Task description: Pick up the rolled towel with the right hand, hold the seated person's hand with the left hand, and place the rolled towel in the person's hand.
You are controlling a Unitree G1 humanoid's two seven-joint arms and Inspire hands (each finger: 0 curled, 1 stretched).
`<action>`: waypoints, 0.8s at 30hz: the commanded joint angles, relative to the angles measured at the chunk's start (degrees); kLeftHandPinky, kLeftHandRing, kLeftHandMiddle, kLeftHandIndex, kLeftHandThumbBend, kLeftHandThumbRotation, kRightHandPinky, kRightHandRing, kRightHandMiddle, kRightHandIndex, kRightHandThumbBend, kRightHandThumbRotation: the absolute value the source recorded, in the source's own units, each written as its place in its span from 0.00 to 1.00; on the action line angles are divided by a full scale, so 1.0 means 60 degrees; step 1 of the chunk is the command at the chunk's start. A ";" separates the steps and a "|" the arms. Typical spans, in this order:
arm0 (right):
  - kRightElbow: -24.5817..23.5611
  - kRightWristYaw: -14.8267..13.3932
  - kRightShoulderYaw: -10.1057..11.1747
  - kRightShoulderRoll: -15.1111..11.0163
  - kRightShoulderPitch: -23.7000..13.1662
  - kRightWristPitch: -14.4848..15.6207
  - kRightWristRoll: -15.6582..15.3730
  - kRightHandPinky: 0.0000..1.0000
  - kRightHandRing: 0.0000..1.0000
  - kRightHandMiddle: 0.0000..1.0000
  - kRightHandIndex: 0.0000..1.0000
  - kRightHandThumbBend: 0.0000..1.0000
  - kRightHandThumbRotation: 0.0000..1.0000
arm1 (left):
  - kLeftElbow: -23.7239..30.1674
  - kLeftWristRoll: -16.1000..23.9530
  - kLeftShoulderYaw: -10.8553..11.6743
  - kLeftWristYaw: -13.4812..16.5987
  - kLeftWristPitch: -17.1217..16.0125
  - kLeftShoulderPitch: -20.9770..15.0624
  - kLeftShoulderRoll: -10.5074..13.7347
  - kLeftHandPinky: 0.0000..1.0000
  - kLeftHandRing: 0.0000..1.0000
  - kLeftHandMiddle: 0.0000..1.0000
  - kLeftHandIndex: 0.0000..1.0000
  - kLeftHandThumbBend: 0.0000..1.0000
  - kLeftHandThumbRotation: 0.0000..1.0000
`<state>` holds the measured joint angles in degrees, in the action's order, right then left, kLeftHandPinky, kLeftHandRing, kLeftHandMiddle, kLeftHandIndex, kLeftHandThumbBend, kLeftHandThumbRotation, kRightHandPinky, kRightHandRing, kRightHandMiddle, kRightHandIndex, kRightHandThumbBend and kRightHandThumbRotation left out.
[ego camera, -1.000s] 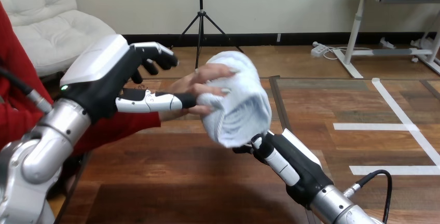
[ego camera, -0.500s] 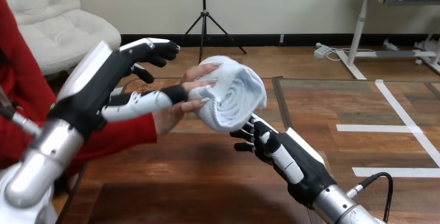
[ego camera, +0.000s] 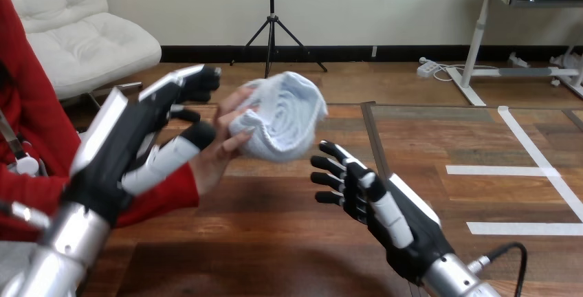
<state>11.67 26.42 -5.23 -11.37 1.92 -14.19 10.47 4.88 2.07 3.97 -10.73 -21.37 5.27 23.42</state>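
Above the wooden table (ego camera: pixel 261 232), at the view's left, the robot's left hand (ego camera: pixel 130 142) is raised and is open and empty beside the person's hand (ego camera: pixel 216 159): its thumb lies along the palm side near the wrist and its fingers stand apart from that hand, up and to the left. The right hand (ego camera: pixel 388 211) hangs lower and to the right with its fingers spread straight and holding nothing, well apart from the rolled towel (ego camera: pixel 285 115). The towel sits up in the person's hand, spiral end toward the camera, with the person's fingertips (ego camera: pixel 240 137) curled on its near edge. By my judgement the placing is as good as done, and the step in hand is to draw back cleanly. The right hand should drop down and away without brushing the towel's underside. The left is already open and should draw back clear of the person's hand. The left fingers do not press on the person's hand. The person's palm lies out of sight behind the towel, and the right forearm is cut off at the bottom edge.
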 commanded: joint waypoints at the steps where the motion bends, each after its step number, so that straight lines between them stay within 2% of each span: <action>1: -0.0843 -0.0176 0.0388 0.0195 0.0103 0.0127 0.0426 0.87 0.92 0.93 0.97 1.00 1.00 | 0.0536 -0.0227 0.0143 0.0351 -0.0588 0.0239 -0.0594 0.74 0.83 0.83 0.81 1.00 1.00; 9: -0.1661 -0.0137 0.0518 0.0212 0.0733 0.0570 0.0982 0.95 0.95 0.94 0.97 1.00 1.00 | 0.0456 -0.0359 -0.0031 0.0539 -0.1275 0.0863 -0.1371 0.79 0.85 0.84 0.81 1.00 1.00; 12: -0.1946 -0.0074 0.0580 0.0270 0.0994 0.0620 0.1301 0.97 0.96 0.95 0.98 1.00 1.00 | 0.0467 -0.0262 -0.0119 0.0818 -0.1528 0.1134 -0.1823 0.79 0.84 0.83 0.80 1.00 1.00; 13: -0.2070 -0.0077 0.0601 0.0316 0.1104 0.0622 0.1430 0.98 0.97 0.95 0.98 1.00 1.00 | 0.0523 -0.0303 -0.0218 0.0967 -0.1565 0.1290 -0.2107 0.79 0.84 0.83 0.80 1.00 1.00; 17: -0.2453 -0.0130 0.0612 0.0410 0.1423 0.0644 0.1709 0.99 0.96 0.95 0.98 1.00 1.00 | 0.0732 -0.0554 -0.0585 0.1211 -0.1590 0.1782 -0.2782 0.76 0.82 0.81 0.78 0.98 1.00; 24: -0.3133 -0.0222 0.0569 0.0568 0.1945 0.0789 0.2057 0.98 0.93 0.94 0.97 1.00 1.00 | 0.0774 -0.0811 -0.1204 0.1178 -0.1880 0.2513 -0.3456 0.75 0.83 0.81 0.78 0.93 1.00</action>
<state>-1.54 25.29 -2.00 -9.50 14.00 -9.70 20.84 6.94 -2.21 -0.36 -3.41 -30.38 19.06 5.77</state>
